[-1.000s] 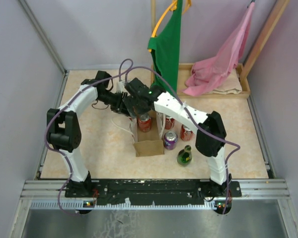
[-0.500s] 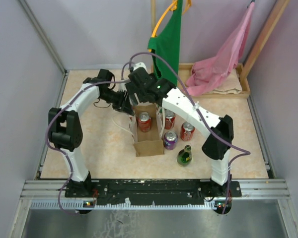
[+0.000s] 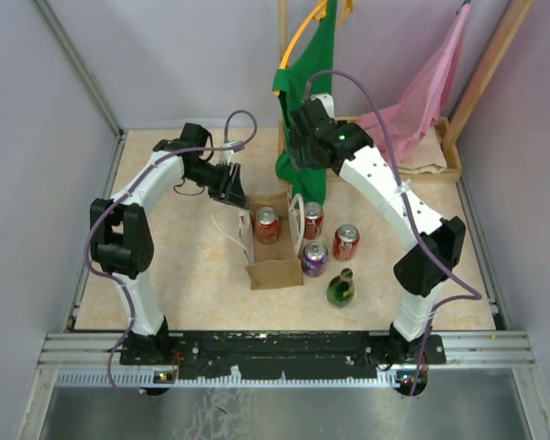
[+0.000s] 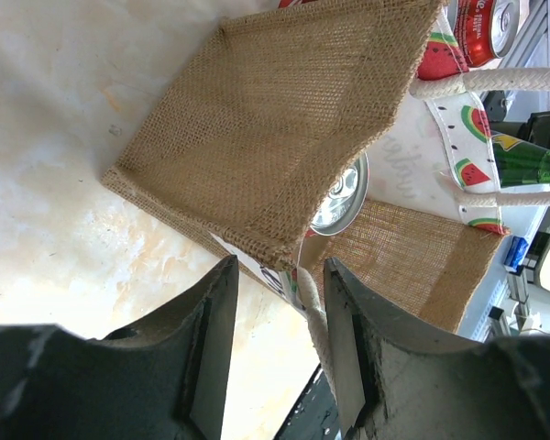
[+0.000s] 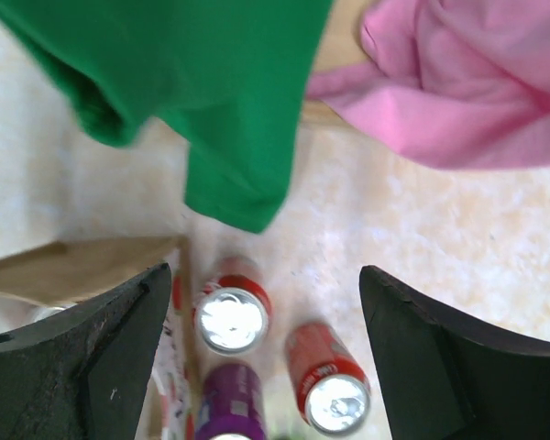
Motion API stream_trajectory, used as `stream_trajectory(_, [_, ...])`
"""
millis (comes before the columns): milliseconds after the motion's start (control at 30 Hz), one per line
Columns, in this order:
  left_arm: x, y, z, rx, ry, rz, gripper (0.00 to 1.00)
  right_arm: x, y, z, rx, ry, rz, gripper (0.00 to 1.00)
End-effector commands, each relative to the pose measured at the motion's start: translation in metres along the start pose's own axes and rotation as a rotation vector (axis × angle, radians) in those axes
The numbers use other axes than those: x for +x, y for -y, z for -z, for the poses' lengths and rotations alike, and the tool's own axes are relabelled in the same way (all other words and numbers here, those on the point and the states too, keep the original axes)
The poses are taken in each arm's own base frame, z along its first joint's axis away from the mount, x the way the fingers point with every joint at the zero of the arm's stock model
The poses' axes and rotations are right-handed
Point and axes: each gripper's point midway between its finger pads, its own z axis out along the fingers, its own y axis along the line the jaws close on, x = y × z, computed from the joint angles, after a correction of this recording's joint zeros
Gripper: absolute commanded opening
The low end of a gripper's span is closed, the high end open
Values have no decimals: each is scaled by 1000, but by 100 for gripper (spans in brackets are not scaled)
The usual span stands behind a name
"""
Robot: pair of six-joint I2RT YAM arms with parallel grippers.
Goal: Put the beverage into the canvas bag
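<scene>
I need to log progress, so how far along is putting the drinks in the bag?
Done: one red can stands inside the bag. In hand: nothing; the right fingers hover open and empty, and the left fingers straddle the bag's rim. Left, if all go in: two red cans, a purple can and a green bottle outside it.

The canvas bag [image 3: 275, 273] is tan-sided with cream, red-and-green watermelon print, beside red cans [image 3: 346, 242], a purple can [image 3: 314, 259] and a green bottle [image 3: 340, 289].
</scene>
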Motion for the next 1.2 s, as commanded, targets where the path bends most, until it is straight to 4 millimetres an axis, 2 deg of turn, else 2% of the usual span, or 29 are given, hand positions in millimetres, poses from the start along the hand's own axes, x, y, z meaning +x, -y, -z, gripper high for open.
stream_trajectory(0, [-3,3,0,3,-4,-6,49,27,33,11,52,-87,-42,83])
stream_trajectory(133, [-2,2,0,-1,-7,-5,49,55,37,1,24,-166,-66,83])
stream_trajectory(333, [1,2,-1,-5,-16,-3,49,86,19,-16,-49,-275,-70,83])
stream_trajectory(600, [3,3,-1,-6,-17,-2,49,101,-8,-30,-143,-365,-97,83])
stream_trajectory(833, [5,2,-2,-5,-20,-6,49,120,-14,-33,-151,-478,-67,81])
stream_trajectory(1167, [5,2,-2,-4,-23,-9,49,141,-16,-40,-153,-554,-49,79])
